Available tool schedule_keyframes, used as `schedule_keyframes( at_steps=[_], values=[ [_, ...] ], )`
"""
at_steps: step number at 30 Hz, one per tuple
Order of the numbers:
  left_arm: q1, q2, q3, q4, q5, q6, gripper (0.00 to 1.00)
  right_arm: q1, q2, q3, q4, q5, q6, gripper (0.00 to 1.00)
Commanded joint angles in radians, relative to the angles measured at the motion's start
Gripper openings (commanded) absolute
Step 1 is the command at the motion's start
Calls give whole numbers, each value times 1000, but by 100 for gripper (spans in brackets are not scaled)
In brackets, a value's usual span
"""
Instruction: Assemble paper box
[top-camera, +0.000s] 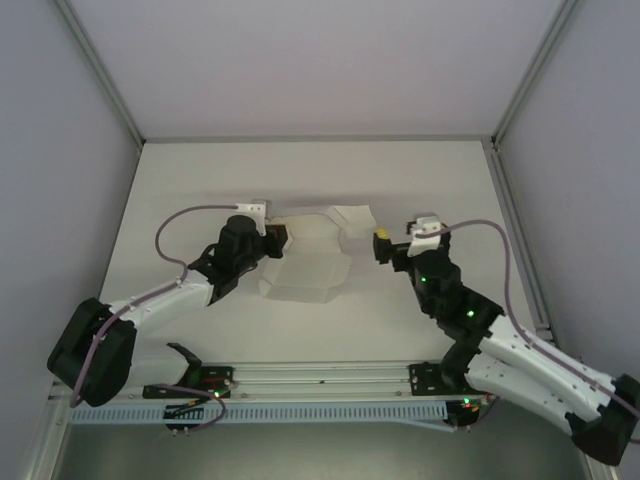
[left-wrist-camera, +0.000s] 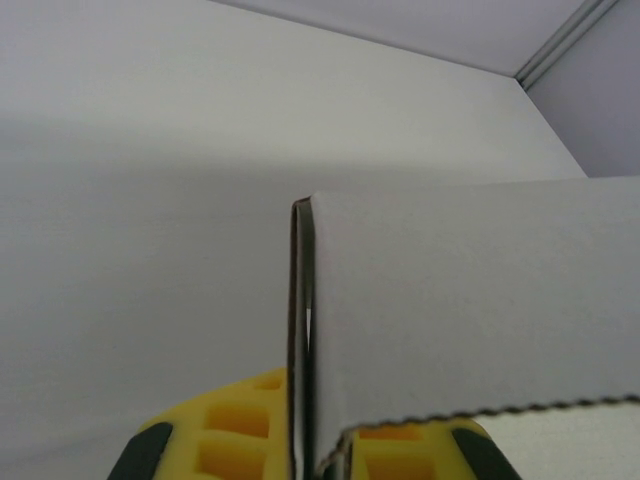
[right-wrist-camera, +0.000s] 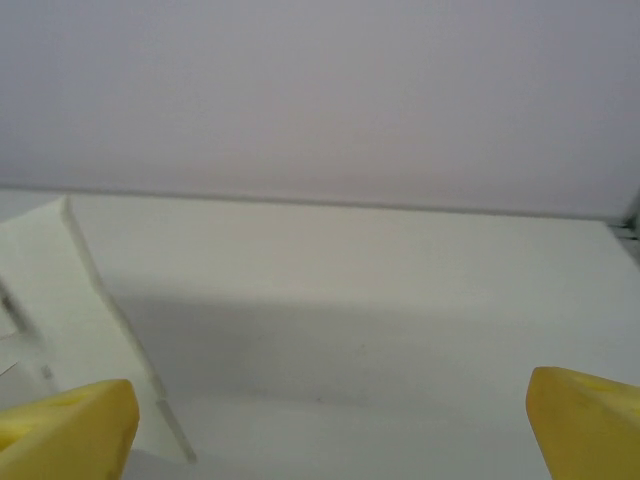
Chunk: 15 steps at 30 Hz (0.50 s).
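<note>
Buckling looks the main risk: the paper box (top-camera: 310, 262) is thin card, held on one side only; a sideways push could crease or slip it. Sits mid-table (top-camera: 190, 190), well off the edges. Left gripper (top-camera: 277, 240) pinches its left wall; right gripper (top-camera: 380, 246), spread wide, hangs just beside its right flap.

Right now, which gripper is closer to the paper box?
Left. The left gripper is clamped on the paper box's left edge, with the card pinched between its fingers. The right gripper sits open beside the box's right flap, holding nothing.
</note>
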Motion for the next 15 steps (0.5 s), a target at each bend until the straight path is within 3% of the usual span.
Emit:
schedule_keyframes(
  at_steps=[1,7,15],
  values=[
    [8,-33,3,-25,-24,40,0,-85,-100,0,-125,-23,49,100],
    [9,-26,6,-39,-6,50,0,-269,-60,95,-228,-170,92,100],
    [9,-5,15,-25,25,44,0,-312,276,246,-221,-638,1,100]
  ],
)
